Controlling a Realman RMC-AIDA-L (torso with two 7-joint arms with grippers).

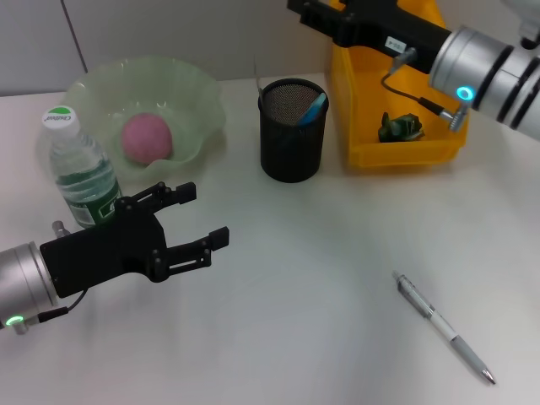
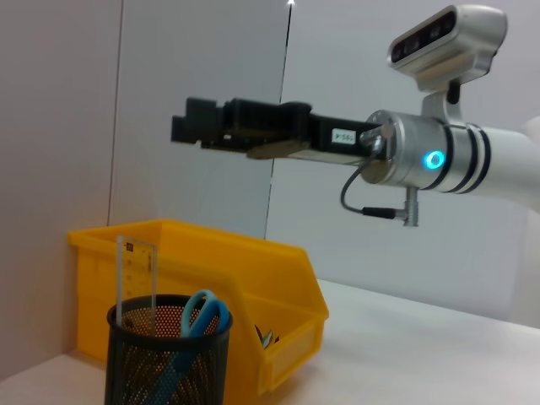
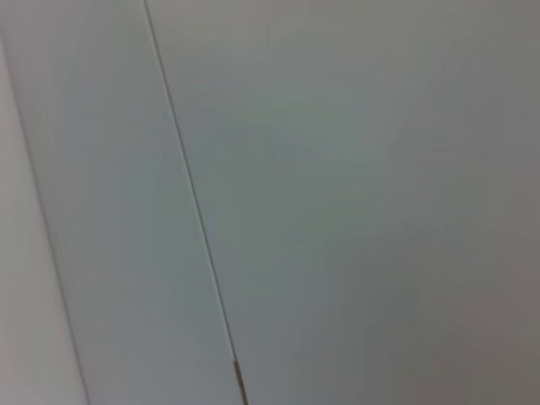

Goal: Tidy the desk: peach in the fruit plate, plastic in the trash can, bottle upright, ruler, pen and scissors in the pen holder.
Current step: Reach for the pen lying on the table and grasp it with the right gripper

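Illumination is even, diffuse and bright in the head view. The white matte surface (image 1: 337, 278) carries only faint, soft shadows: one just beside the black mesh cylindrical pen holder (image 1: 291, 131), another under the silver slim pen (image 1: 443, 327) at 5 o'clock. A mild sheen marks the translucent pale-green wavy-rimmed plate (image 1: 198, 93) at 10 o'clock. The yellow plastic bin (image 1: 359, 126) at 1 o'clock shows saturated colour without glare. Focus holds across that frame. The left wrist view is dimmer at 9 o'clock. The right wrist view shows a flat grey wall, crossed by a thin seam line, softly graded.
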